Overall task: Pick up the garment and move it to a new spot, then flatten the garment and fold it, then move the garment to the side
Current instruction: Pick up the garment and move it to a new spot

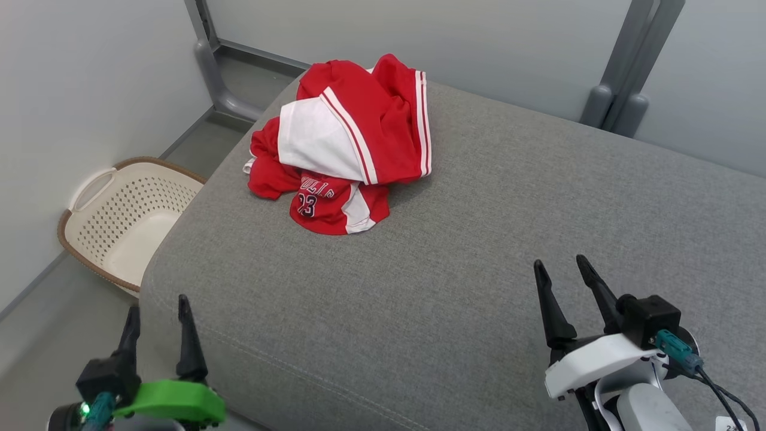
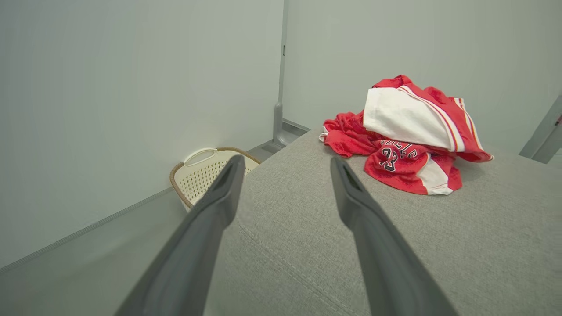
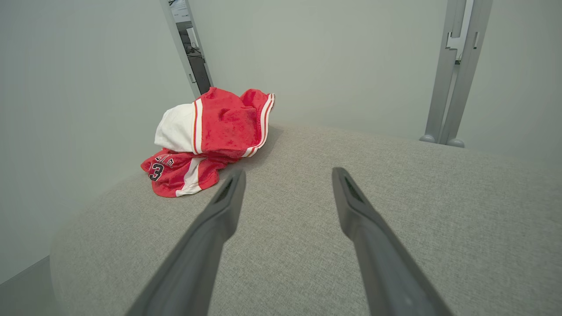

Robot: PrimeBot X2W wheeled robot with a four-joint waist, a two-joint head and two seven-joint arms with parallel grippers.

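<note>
A crumpled red and white jersey (image 1: 344, 143) with the number 23 lies in a heap near the far left of the grey cushioned surface (image 1: 467, 251). It also appears in the left wrist view as the jersey (image 2: 408, 131) and in the right wrist view as the jersey (image 3: 206, 136). My left gripper (image 1: 157, 308) is open at the near left corner, well short of the garment. My right gripper (image 1: 562, 268) is open at the near right, over bare cushion. Nothing is between either pair of fingers.
A cream perforated laundry basket (image 1: 122, 218) with a brown rim stands on the floor left of the cushion, against the wall. Grey metal posts (image 1: 622, 78) rise behind the far edge. The cushion's left edge drops to the floor.
</note>
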